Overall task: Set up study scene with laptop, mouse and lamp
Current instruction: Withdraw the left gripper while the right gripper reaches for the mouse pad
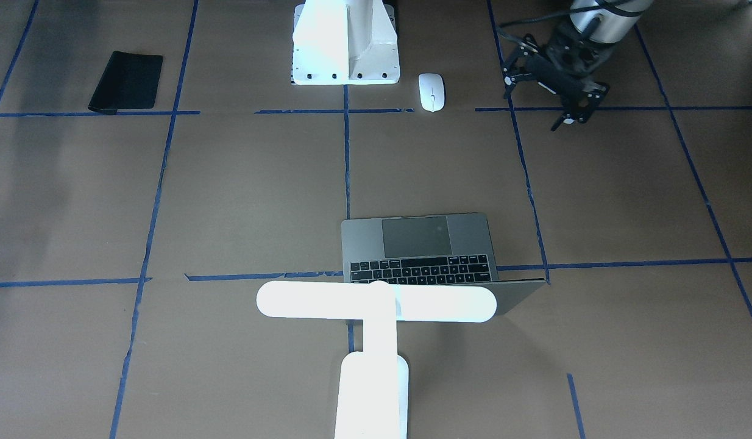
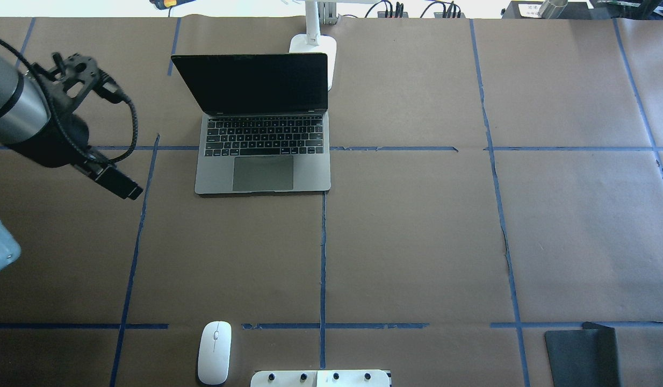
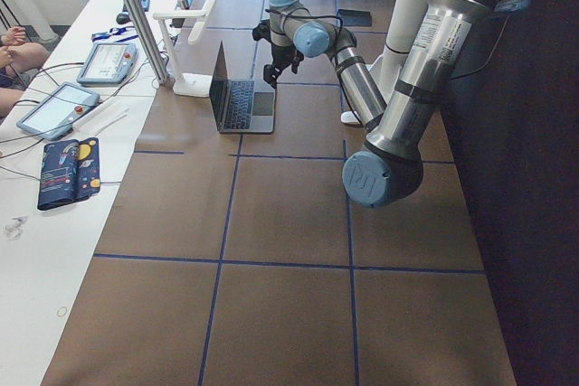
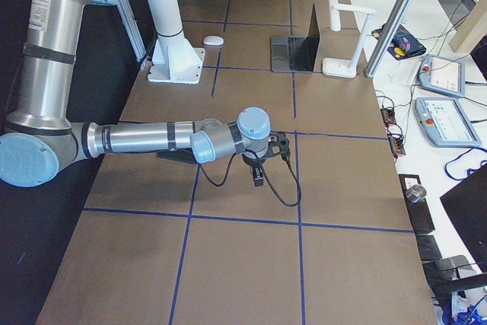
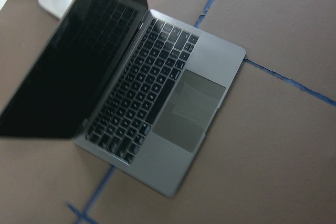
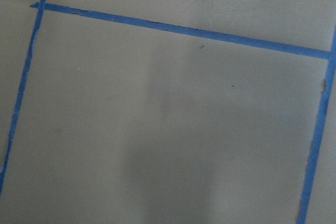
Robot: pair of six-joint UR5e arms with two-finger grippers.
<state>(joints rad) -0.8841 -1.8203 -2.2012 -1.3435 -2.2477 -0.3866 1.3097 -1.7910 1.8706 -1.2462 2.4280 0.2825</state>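
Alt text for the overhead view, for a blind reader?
An open grey laptop sits on a brown table, a white lamp behind it. A white mouse lies at the near edge; the left gripper hovers left of the laptop.

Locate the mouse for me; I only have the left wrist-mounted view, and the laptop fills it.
Observer: The mouse lies at the table's near edge, just to the robot's left of the white pedestal, far from the laptop.
Operator: Confirm the lamp; I see only a white corner.
Observer: The lamp stands just behind the open screen, its base behind the screen's corner on the robot's right.
Operator: Report anything on the right side.
Observer: A flat black pad lies at the near edge on the robot's right.
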